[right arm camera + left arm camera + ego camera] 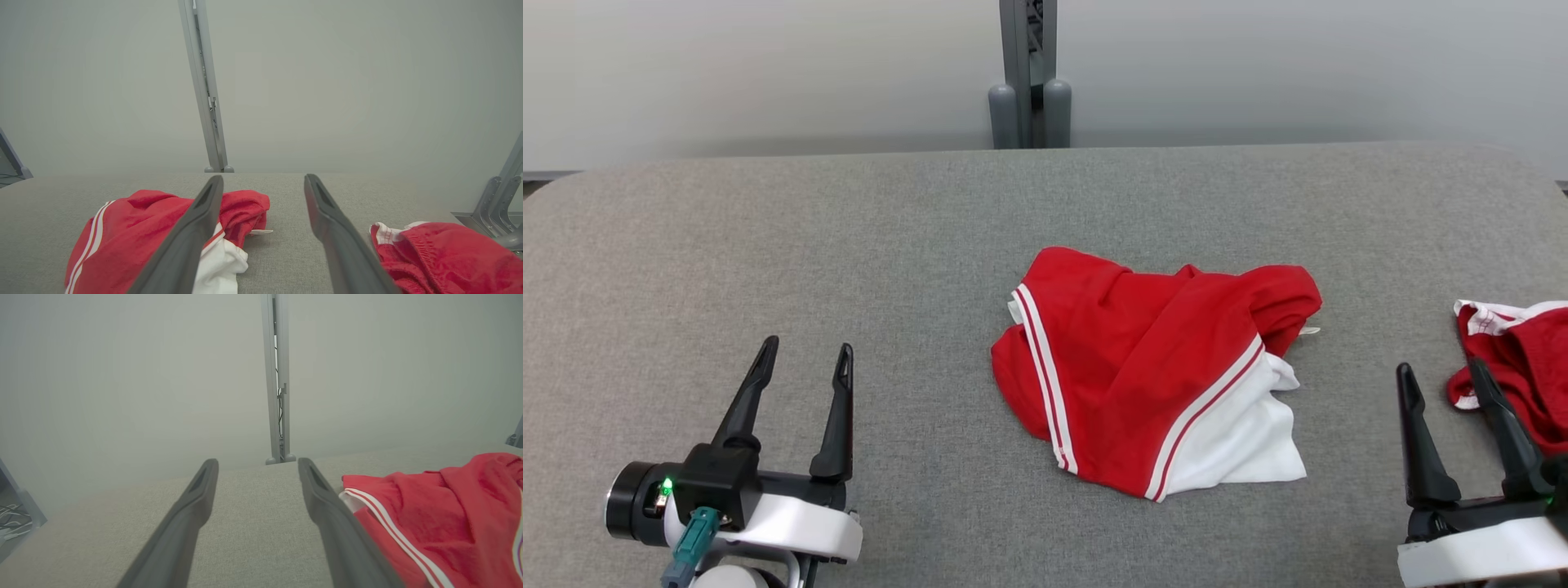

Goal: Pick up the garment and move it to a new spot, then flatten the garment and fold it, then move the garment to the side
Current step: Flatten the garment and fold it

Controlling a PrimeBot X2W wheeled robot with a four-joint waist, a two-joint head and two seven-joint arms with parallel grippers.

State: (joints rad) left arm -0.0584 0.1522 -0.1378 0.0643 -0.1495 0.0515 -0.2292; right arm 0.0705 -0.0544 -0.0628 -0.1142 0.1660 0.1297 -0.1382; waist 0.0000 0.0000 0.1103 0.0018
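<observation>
From the head view, you have the garment (1152, 367) lying crumpled near the middle of the grey table (768, 229), red with white stripes and a white panel bunched at its near right corner. I judge that none of its steps is done yet: it is neither flat nor folded, so lifting, spreading, folding and setting aside are all left. Your left fingers (837, 408) stand spread and empty at the lower left, well apart from the cloth. Your right fingers (1419, 433) are likewise spread and empty at the lower right, between the garment and a second red garment (1519, 359) at the table's right edge. A small white tag (1309, 331) sticks out from the garment's right side, but it is too small to read. In the left wrist view the spread fingers point over bare table, with the striped hem just beside the right-hand one. In the right wrist view the fingers frame bare table between the two red pieces. No brand or lettering is legible anywhere.
</observation>
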